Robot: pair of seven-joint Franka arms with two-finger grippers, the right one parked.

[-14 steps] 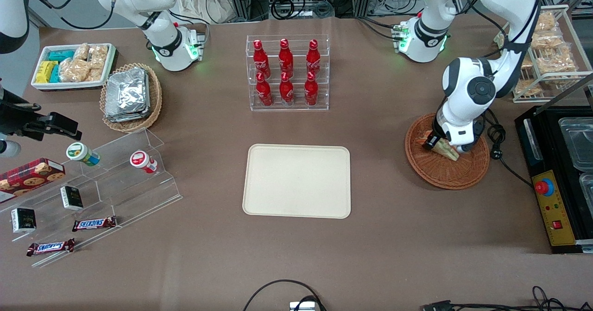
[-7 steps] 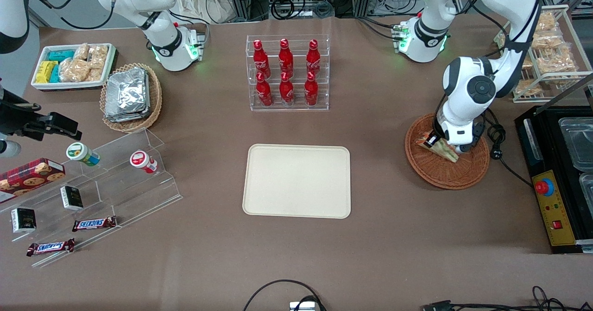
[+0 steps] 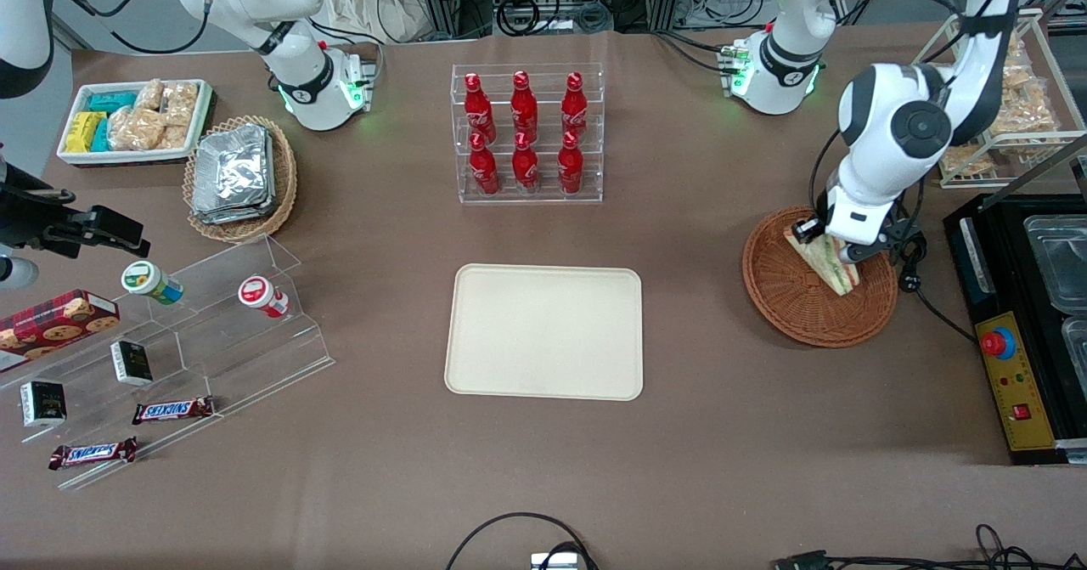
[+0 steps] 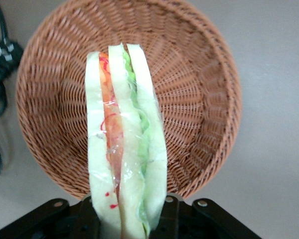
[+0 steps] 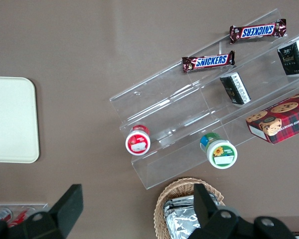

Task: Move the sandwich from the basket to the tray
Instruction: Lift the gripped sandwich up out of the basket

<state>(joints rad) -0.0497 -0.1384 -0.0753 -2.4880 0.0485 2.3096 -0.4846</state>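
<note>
My left gripper (image 3: 822, 244) is shut on the sandwich (image 3: 830, 266), a wrapped triangular wedge of white bread with red, orange and green layers. It hangs lifted above the reddish-brown wicker basket (image 3: 790, 307), tip pointing down toward the front camera. In the left wrist view the sandwich (image 4: 124, 144) stands between the black fingers (image 4: 177, 219), with the basket (image 4: 199, 89) beneath it and nothing else in it. The cream tray (image 3: 544, 331) lies bare at the table's middle, well away toward the parked arm's end.
A clear rack of red bottles (image 3: 526, 132) stands farther from the camera than the tray. A black machine with a red button (image 3: 1010, 341) and a wire shelf of snack bags (image 3: 1010, 86) flank the basket. A black cable (image 3: 913, 273) lies beside the basket.
The gripper has risen with the sandwich, lifting it off the basket floor, and the arm's elbow has swung up and away from the camera.
</note>
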